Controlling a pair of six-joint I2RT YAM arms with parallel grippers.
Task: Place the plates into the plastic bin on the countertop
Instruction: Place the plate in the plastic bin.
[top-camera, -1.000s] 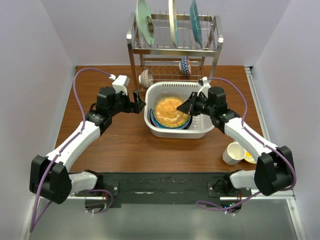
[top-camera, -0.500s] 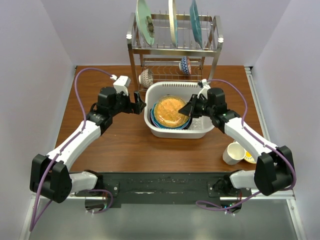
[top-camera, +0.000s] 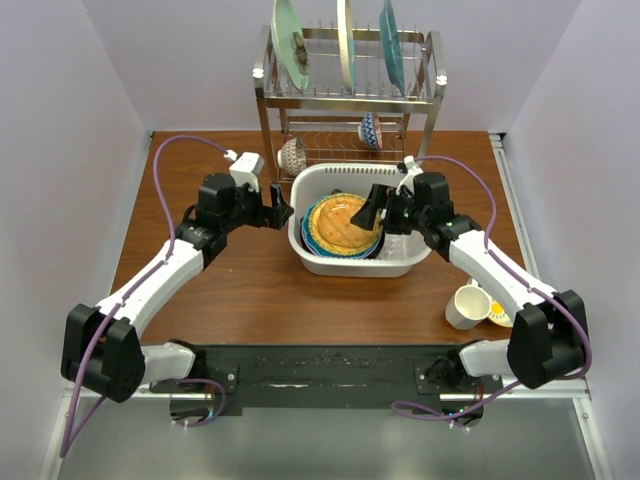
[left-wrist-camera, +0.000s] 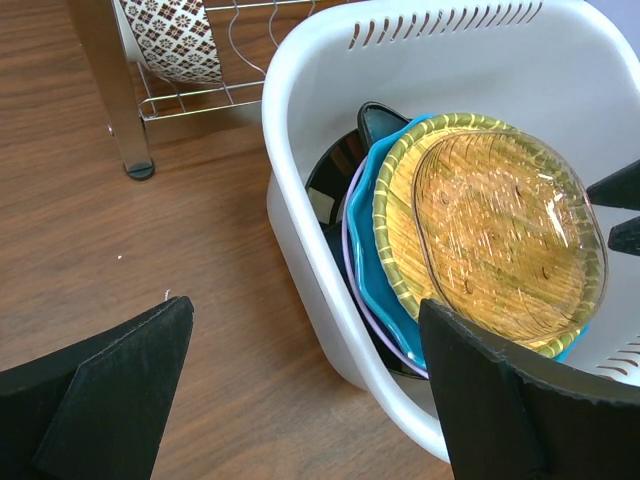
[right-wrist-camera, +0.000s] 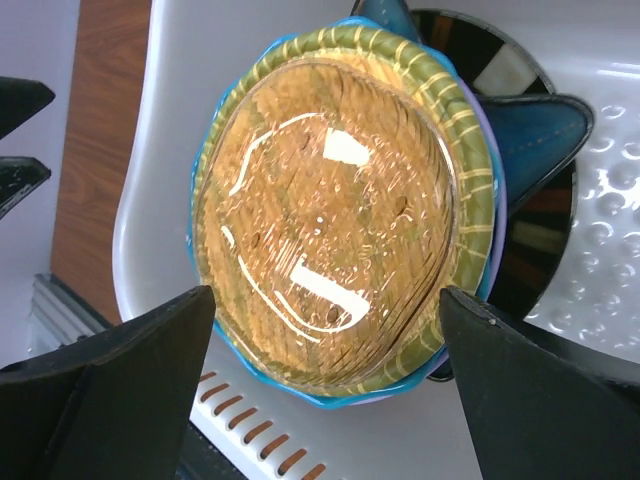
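A white plastic bin (top-camera: 350, 268) stands on the wood-grain countertop (top-camera: 250, 290) and holds a stack of plates. An amber patterned plate (top-camera: 338, 222) lies on top, over a green-rimmed, a blue and a lavender one. My right gripper (top-camera: 375, 208) hovers open over the stack's right side and touches nothing. In the right wrist view the amber plate (right-wrist-camera: 325, 220) fills the space between the spread fingers of the gripper (right-wrist-camera: 328, 300). My left gripper (top-camera: 278, 208) is open just outside the bin's left wall (left-wrist-camera: 300, 200), with the stack (left-wrist-camera: 505, 235) beyond it.
A steel wire rack (top-camera: 345, 100) stands behind the bin. It has three big plates upright on top and patterned bowls (top-camera: 292, 155) on its lower shelf. A white cup (top-camera: 466, 305) and a small saucer (top-camera: 497, 312) sit at the front right.
My right gripper was shut on the amber plate's edge and has opened. The plate has dropped from tilted to lying on the stack. The left arm has barely moved.
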